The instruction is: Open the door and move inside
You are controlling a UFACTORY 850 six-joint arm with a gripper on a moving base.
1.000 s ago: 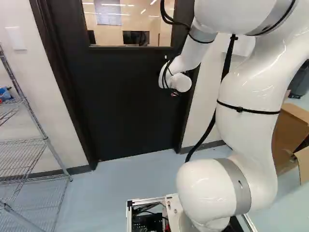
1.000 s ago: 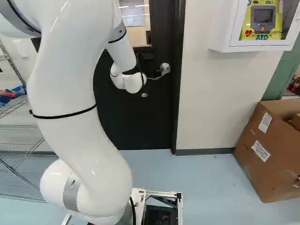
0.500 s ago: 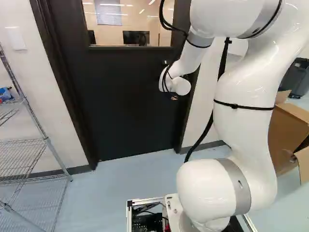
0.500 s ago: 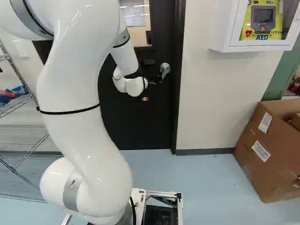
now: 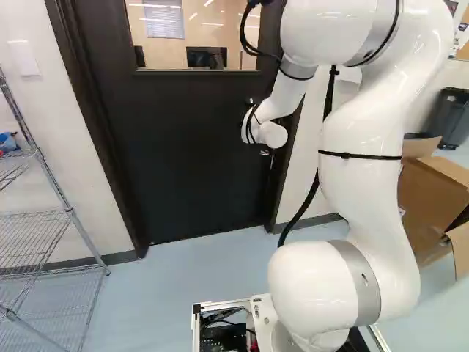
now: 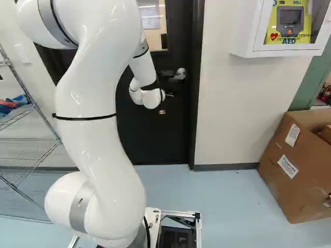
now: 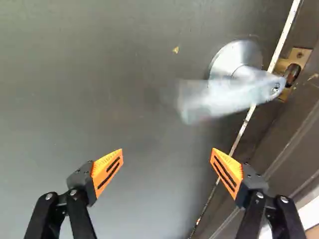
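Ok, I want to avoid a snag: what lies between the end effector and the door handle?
Nothing: the wrist view shows a bare stretch between the open end effector and the door handle, with the door behind it.

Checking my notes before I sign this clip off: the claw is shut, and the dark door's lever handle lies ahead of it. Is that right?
Not quite: the claw is open, its orange pads standing wide apart in the wrist view. The dark door's lever handle does lie ahead of it.
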